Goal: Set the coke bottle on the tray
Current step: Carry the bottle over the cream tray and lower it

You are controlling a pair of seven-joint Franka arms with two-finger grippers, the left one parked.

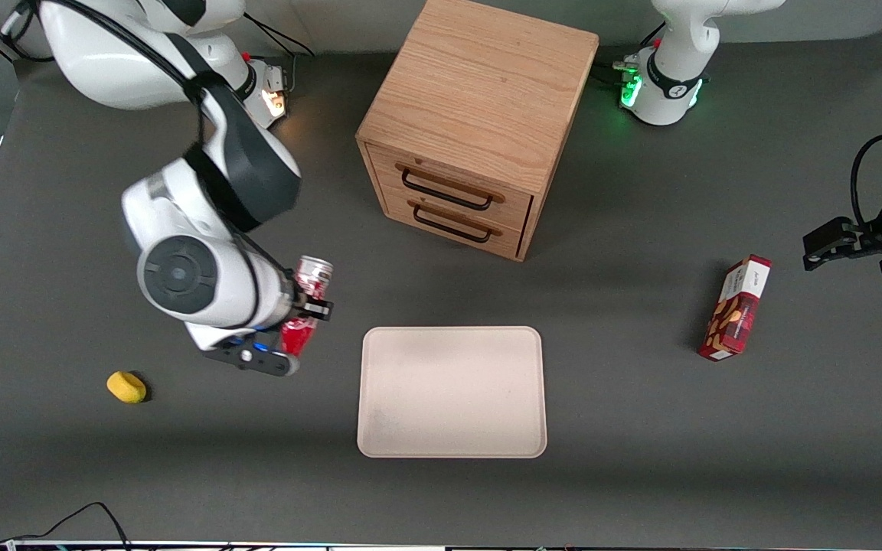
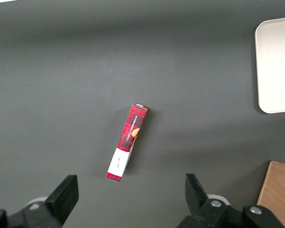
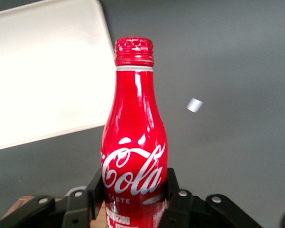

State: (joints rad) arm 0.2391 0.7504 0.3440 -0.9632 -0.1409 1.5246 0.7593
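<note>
Holding the coke bottle [image 3: 134, 142] lifted off the desk, the gripper [image 1: 305, 312] pinches its lower body with both fingers [image 3: 176, 199] tight on the sides. In the front view the bottle hangs tilted, silvery base toward the drawers, cap end pointing at the desk's near edge, just beside the short edge of the tray [image 1: 380, 444] that faces the working arm's end.

Tray is bare, rim low. Judgement: carry step, not yet over the tray. To do it well, move sideways until the bottle clears the rim and sits above the tray middle, bring it upright or lay it flat on purpose, lower until it touches, only then let go. Slim bottle with a narrow base, likely to topple or roll if dropped from height or released tilted.

Going from near to far: yellow lump [image 1: 126, 387] toward the working arm's end; red snack box [image 1: 736, 308] toward the parked arm's end, its print too small to read; wooden drawer cabinet [image 1: 479, 122] farthest.

Writing: white "Coca-Cola" script, "TASTE" below it.
</note>
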